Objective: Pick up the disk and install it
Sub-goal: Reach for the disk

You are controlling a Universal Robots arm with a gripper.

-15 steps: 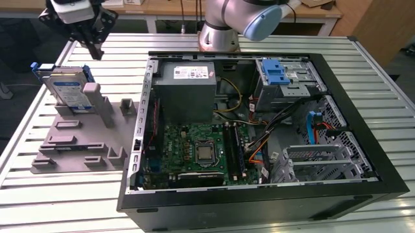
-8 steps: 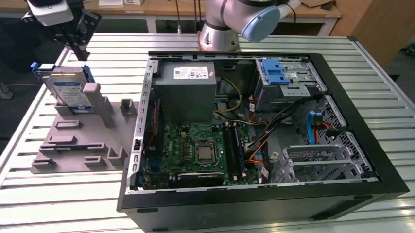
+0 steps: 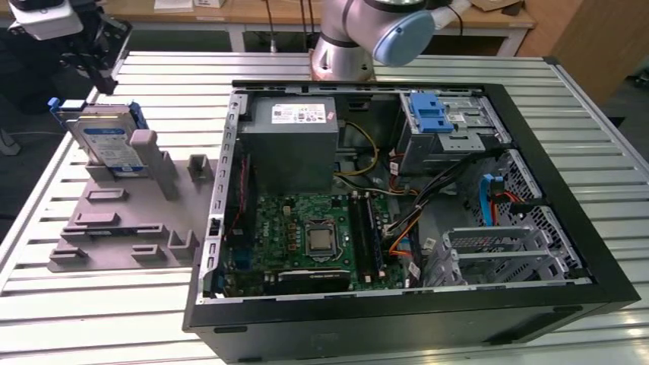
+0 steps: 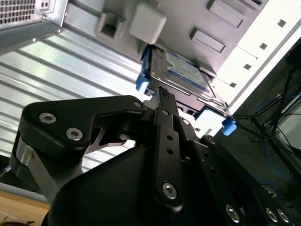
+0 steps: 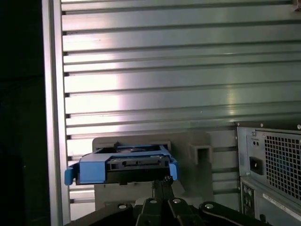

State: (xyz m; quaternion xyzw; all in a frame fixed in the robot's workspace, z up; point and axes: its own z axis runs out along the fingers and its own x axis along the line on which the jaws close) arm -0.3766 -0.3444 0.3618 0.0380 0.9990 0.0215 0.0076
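The disk (image 3: pixel 106 141) stands on edge in a slot at the far end of the grey holder plate (image 3: pixel 121 228), at the exterior view's left. It is a silver drive with a white-and-blue label in a blue carrier. My gripper (image 3: pixel 102 82) hangs just above its top edge, apart from it. In both wrist views the fingertips meet at a point just short of the disk (image 4: pixel 186 70), whose blue carrier end (image 5: pixel 122 165) faces the camera. The gripper (image 4: pixel 162 92) (image 5: pixel 162 181) is shut and holds nothing.
An open computer case (image 3: pixel 578 228) lies on the slatted metal table (image 3: pixel 102 319) to the exterior view's right of the holder. Inside are a grey power supply box (image 3: pixel 294 144), a motherboard (image 3: pixel 304 236) and a silver drive cage with a blue latch (image 3: pixel 446 125). The arm's base (image 3: pixel 345 53) stands behind the case.
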